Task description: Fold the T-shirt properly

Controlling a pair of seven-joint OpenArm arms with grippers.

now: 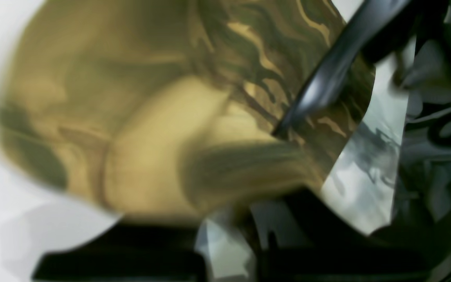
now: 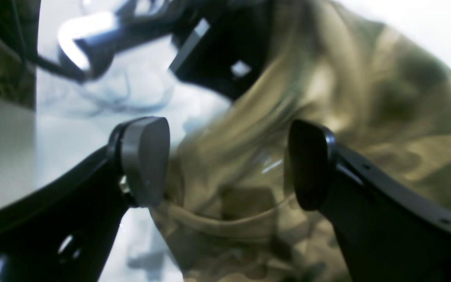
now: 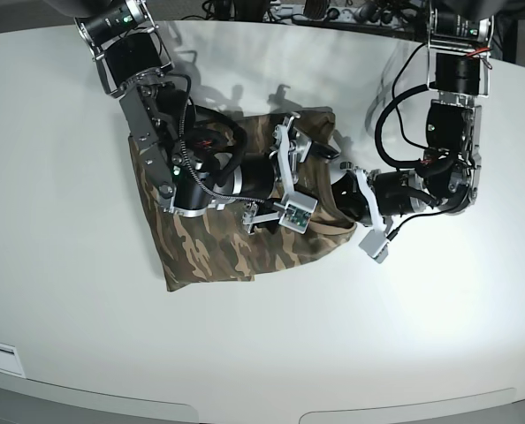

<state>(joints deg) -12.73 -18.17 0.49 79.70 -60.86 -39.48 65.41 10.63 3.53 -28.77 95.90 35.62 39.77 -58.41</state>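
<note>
Mid-fold: my left gripper (image 3: pixel 340 190) pinches the T-shirt (image 3: pixel 209 243); right gripper (image 2: pixel 227 162) gapes empty; next, drag the edge across.

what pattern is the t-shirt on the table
Woodland camouflage in olive green, brown and tan. The T-shirt shows best in the base view.

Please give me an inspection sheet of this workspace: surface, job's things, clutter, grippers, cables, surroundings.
Surface: white table, bare around the cloth.
Job's things: camouflage T-shirt lies bunched and partly folded at the table's middle, under both arms.
Clutter: nothing seen.
Grippers: right gripper open, pads either side of the cloth, not pinching it; left gripper shut at the shirt's edge, whether it holds cloth cannot be told.
Cables: black cables loop along the left arm.
Surroundings: dark equipment behind the far table edge.
</note>
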